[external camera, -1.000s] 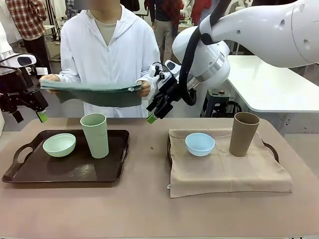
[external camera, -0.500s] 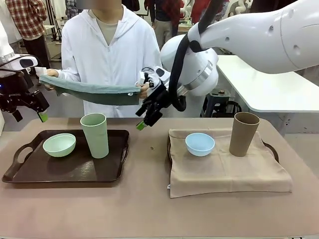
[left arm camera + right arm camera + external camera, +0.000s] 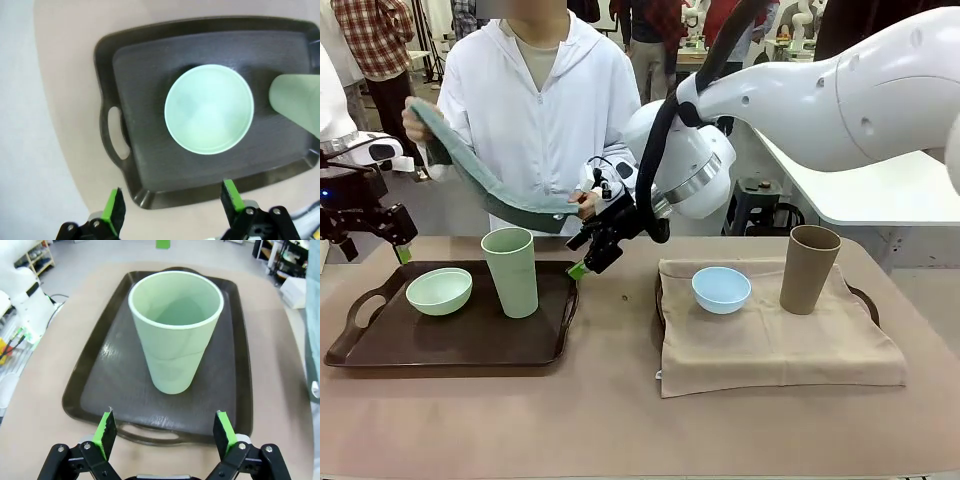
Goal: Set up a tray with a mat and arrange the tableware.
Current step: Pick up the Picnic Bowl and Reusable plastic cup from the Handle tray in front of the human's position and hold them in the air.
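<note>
Hovering spread-fingered, right hand (image 3: 165, 429) faces pale green tumbler (image 3: 175, 340).

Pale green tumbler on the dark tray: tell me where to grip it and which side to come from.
Probably best to grip the pale green tumbler across its upper wall, just below the rim, coming level from the right end of the tray, where the open right gripper faces it. It stands upright, has no handle and narrows downward, and the pale green bowl sits on its left side.
</note>
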Controlling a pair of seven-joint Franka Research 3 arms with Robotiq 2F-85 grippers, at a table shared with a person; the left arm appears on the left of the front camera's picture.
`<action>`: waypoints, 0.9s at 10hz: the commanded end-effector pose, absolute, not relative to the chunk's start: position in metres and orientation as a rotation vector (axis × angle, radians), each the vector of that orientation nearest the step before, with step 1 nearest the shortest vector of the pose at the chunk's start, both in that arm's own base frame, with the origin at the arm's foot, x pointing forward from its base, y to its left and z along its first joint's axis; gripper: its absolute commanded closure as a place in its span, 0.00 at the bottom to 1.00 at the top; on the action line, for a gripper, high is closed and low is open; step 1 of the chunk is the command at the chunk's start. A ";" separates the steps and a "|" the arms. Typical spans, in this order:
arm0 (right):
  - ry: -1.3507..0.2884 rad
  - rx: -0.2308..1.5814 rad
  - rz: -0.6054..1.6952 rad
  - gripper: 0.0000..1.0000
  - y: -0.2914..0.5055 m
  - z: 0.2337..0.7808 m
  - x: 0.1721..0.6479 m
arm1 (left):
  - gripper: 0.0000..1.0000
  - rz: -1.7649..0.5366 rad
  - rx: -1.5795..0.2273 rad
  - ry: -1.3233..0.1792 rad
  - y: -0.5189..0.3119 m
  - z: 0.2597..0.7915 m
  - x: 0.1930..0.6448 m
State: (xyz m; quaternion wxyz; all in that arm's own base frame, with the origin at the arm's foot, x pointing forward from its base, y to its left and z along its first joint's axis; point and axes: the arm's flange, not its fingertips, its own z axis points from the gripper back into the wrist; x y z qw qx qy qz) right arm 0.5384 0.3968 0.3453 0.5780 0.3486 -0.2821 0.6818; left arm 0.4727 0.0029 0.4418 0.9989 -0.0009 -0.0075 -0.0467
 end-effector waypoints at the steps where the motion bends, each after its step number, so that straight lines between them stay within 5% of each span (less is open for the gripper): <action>1: -0.741 0.888 1.562 0.00 0.413 0.333 0.552 | 0.00 -0.066 0.039 -0.020 -0.006 0.428 0.475; 9: -0.678 1.010 1.535 0.00 0.433 0.317 0.552 | 0.00 -0.052 -0.029 -0.007 -0.007 0.420 0.483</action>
